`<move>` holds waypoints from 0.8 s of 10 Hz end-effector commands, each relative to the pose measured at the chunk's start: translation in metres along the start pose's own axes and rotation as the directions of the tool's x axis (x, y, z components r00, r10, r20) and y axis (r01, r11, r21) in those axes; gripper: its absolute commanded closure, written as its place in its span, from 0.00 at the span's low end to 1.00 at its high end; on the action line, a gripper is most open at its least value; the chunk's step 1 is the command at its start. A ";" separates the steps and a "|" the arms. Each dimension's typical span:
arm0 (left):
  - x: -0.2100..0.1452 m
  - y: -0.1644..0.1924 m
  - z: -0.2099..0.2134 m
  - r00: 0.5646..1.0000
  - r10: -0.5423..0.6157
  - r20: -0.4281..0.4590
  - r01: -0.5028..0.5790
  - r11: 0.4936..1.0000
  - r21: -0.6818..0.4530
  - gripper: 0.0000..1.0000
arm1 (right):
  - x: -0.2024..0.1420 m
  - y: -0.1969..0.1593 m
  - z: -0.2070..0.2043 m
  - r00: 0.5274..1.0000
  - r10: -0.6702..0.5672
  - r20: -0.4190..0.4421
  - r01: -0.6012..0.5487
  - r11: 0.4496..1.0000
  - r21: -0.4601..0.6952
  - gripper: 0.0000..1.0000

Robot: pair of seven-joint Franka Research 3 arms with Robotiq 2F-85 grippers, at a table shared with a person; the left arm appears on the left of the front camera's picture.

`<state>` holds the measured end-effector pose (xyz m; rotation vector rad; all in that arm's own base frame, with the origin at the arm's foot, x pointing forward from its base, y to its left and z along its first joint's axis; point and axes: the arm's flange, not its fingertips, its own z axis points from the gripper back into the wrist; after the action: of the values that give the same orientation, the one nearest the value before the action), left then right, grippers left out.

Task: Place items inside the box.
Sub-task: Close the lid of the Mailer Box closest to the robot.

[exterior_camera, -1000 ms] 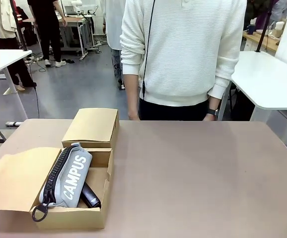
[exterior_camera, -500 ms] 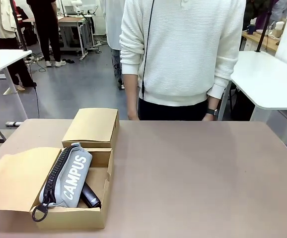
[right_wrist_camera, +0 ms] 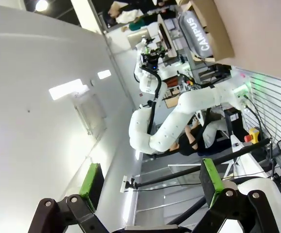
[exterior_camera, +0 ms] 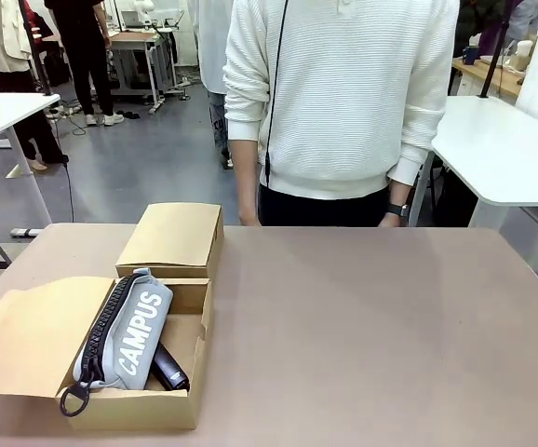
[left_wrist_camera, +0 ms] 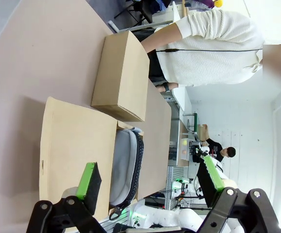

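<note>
1. Right now the table (exterior_camera: 362,326) is the biggest thing, a broad brown top, bare across its middle and right.
2. A person (exterior_camera: 343,102) in a white knit sweater stands at the far edge, arms hanging down, a watch on one wrist.
3. An open cardboard box (exterior_camera: 187,368) sits at the near left of the table, its lid flap (exterior_camera: 27,340) folded out flat to the left.
4. A second, closed carton (exterior_camera: 172,238) lies just beyond it, touching its far side.
5. The grey pouch (exterior_camera: 131,331) lettered "CAMPUS" lies inside the open box, tilted, its black zipper along the left side and the pull ring hanging over the near wall.
6. A black item (exterior_camera: 168,367) lies in the box just right of the pouch, partly under it; what it is I cannot tell.
7. The left gripper (left_wrist_camera: 150,177) hangs above the near left corner with its green pads spread wide, holding nothing, the lid flap and pouch below it.
8. The right gripper (right_wrist_camera: 150,177) is tipped away from the table, fingers likewise wide apart and empty, with the pouch in the box far off at the top of its view.
</note>
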<state>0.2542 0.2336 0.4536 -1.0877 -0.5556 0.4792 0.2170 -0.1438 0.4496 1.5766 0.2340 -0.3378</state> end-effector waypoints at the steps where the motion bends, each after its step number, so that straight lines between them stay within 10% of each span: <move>1: -0.001 0.000 -0.001 1.000 -0.015 0.009 0.015 0.999 -0.028 0.00 | -0.002 0.007 -0.001 1.000 -0.015 0.004 0.015 1.000 0.023 0.00; 2: 0.000 0.000 0.000 1.000 0.000 0.000 0.000 1.000 0.000 0.00 | -0.002 0.007 -0.001 1.000 -0.015 0.004 0.015 1.000 0.023 0.00; 3: -0.030 -0.018 0.011 0.973 -0.228 -0.022 0.225 0.968 -0.110 0.00 | -0.002 0.007 -0.001 1.000 -0.015 0.004 0.015 1.000 0.023 0.00; 4: -0.057 -0.043 -0.002 0.832 -0.552 -0.062 0.545 0.833 -0.101 0.00 | -0.002 0.007 -0.001 1.000 -0.015 0.004 0.015 1.000 0.023 0.00; 5: -0.076 -0.056 -0.024 0.599 -0.791 -0.126 0.782 0.611 -0.121 0.00 | -0.002 0.007 -0.001 1.000 -0.015 0.004 0.015 1.000 0.023 0.00; 8: -0.128 -0.074 -0.106 0.179 -0.967 -0.180 0.969 0.205 -0.139 0.00 | -0.002 0.007 -0.001 1.000 -0.015 0.004 0.015 1.000 0.023 0.00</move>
<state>0.2486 0.1125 0.5307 -0.7617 -0.6253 -0.4376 0.2170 -0.1439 0.4497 1.5773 0.2332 -0.3397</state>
